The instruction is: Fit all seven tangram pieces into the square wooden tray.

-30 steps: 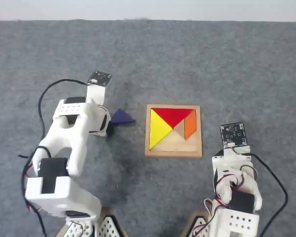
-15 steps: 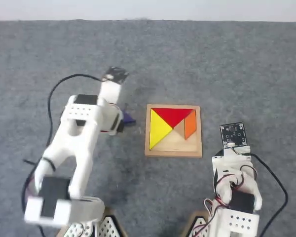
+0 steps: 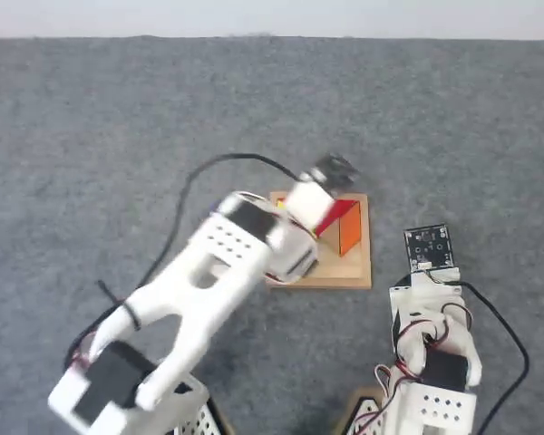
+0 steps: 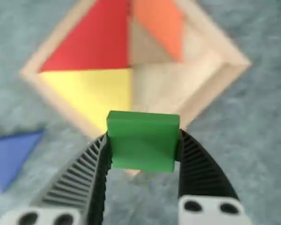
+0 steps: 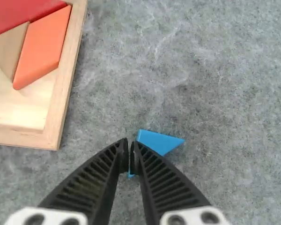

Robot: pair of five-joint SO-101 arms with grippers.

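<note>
The square wooden tray lies on grey carpet and holds a red triangle, a yellow triangle, an orange parallelogram and a small tan triangle. My left gripper is shut on a green square piece, held just above the tray's near corner. In the high view the left arm lies across the tray's left half. My right gripper is shut and rests on the carpet outside the tray, its tips beside a light blue triangle.
A dark blue triangle lies on the carpet beside the tray. The right arm stands at the tray's front right. Open carpet stretches behind the tray and off to both sides.
The left arm has swung right, from beside the dark blue triangle to over the tray. The right arm has not moved.
</note>
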